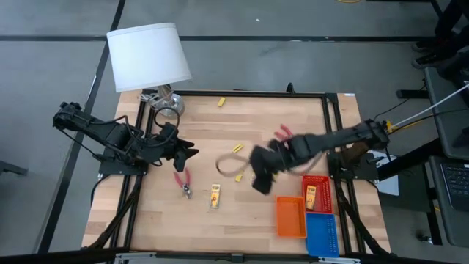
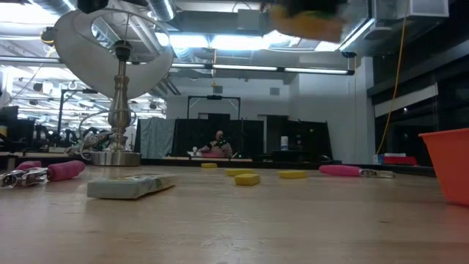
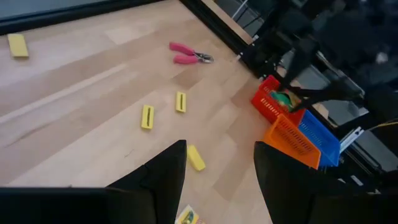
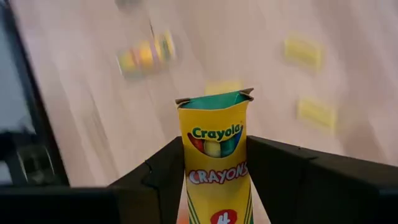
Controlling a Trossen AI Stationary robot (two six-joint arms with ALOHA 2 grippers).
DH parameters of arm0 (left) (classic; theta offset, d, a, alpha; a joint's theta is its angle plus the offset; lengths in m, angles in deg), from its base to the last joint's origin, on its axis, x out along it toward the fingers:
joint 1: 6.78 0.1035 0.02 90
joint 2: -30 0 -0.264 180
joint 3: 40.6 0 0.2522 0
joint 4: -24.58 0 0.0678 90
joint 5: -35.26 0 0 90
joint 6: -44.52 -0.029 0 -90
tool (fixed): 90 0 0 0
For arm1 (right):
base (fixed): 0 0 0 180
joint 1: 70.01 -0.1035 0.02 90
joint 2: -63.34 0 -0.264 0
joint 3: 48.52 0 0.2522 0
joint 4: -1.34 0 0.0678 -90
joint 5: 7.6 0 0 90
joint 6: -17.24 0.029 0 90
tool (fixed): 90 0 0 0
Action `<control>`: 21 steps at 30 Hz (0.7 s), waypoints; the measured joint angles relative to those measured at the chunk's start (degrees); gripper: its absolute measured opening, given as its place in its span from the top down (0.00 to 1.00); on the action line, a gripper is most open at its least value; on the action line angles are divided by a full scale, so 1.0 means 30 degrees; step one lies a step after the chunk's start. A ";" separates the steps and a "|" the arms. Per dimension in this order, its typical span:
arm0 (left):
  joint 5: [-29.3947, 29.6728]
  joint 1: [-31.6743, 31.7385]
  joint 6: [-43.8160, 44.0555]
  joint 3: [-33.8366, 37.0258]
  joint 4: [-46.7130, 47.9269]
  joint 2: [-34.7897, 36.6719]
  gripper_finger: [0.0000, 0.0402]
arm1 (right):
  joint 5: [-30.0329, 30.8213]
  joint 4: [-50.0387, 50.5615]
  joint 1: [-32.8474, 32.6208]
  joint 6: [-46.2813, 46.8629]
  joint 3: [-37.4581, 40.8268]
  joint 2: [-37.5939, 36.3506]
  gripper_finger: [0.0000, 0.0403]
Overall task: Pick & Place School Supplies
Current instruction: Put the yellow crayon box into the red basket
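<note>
My right gripper (image 1: 259,176) hangs above the table's middle, shut on a yellow Crayola crayon pack (image 4: 214,155). My left gripper (image 3: 221,180) is open over the table's left part, near a red-handled tool (image 1: 182,180) that lies flat. A second crayon pack (image 1: 215,195) lies flat near the front. Another pack (image 1: 310,195) lies in the red tray (image 1: 323,182). A second red-handled tool (image 1: 282,133) lies right of centre. Small yellow blocks (image 3: 147,116) (image 3: 180,101) (image 3: 196,158) are scattered on the wood. My right gripper pinches the crayon pack's lower half (image 4: 217,186) between its two fingers (image 4: 165,177), one on each narrow side. The pack lies along the fingers, and its open flap end (image 4: 214,99) sticks out past the fingertips. It is lifted clear of the table.
A white-shaded lamp (image 1: 150,55) stands at the far left corner. The orange tray (image 1: 290,216) and the blue tray (image 1: 322,233) sit beside the red one at the near right. A black frame (image 1: 249,94) edges the table. One yellow block (image 1: 220,102) lies near the far edge.
</note>
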 joint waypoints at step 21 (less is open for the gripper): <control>-0.1536 0.0000 -0.1727 0.0000 -0.0962 0.0000 0.54 | 0.0963 0.7903 -0.9316 2.2387 0.4628 -0.0143 0.60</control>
